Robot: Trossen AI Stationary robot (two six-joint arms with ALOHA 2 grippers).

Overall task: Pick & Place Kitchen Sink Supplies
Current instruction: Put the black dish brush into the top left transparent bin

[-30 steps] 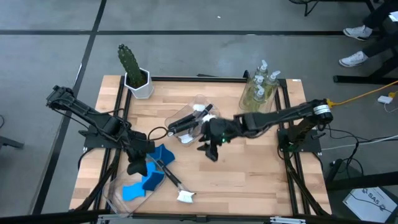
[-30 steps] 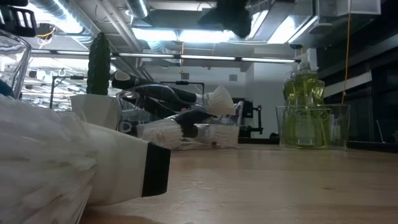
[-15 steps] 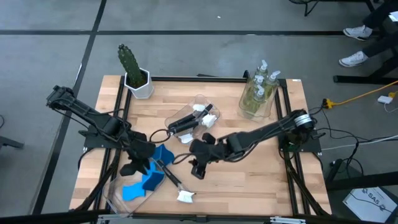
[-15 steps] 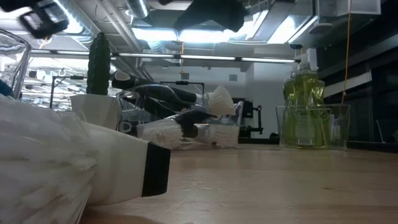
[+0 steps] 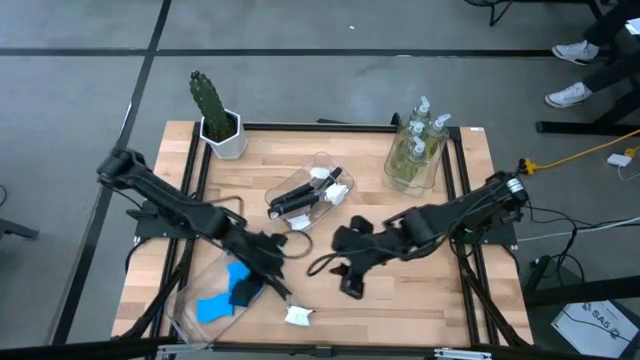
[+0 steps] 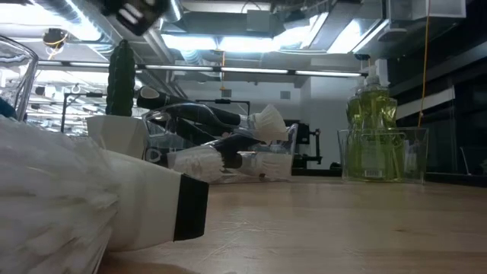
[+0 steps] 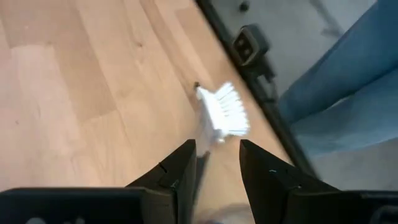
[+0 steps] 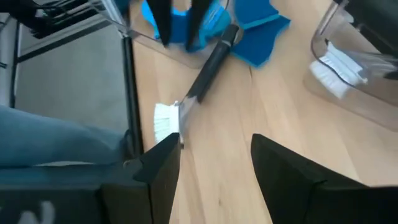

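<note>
From above, the left claw (image 5: pixel 268 258) hangs over the handle of a dish brush (image 5: pixel 283 298) that lies near the front edge of the tabletop (image 5: pixel 420 300), its white head toward that edge and its black handle running back to the blue sponges (image 5: pixel 228 292) in a clear bin (image 5: pixel 185 305) at the front left corner. The left wrist view adds what the overhead one cannot: the fingers (image 7: pixel 177 171) are spread apart with nothing between them, and the brush head (image 7: pixel 225 115) sits just beyond them, close to the tabletop's metal rim. The right claw (image 5: pixel 349 281) hovers right of the brush, and its wrist view shows its fingers (image 8: pixel 158 165) released too, with the brush (image 8: pixel 186 106), the sponges (image 8: pixel 249 34) and a second bin of brushes (image 8: pixel 348 68) ahead. The low view shows the brush head (image 6: pixel 68 198) large in the foreground, the middle bin (image 6: pixel 228 148) of brushes, the cactus (image 6: pixel 120 72) and the soap bottles (image 6: pixel 373 122) in their bin. Bare wood lies open at the front right. Since half a second ago the left claw has moved right toward the brush, and the right claw has pulled back to the right.
</note>
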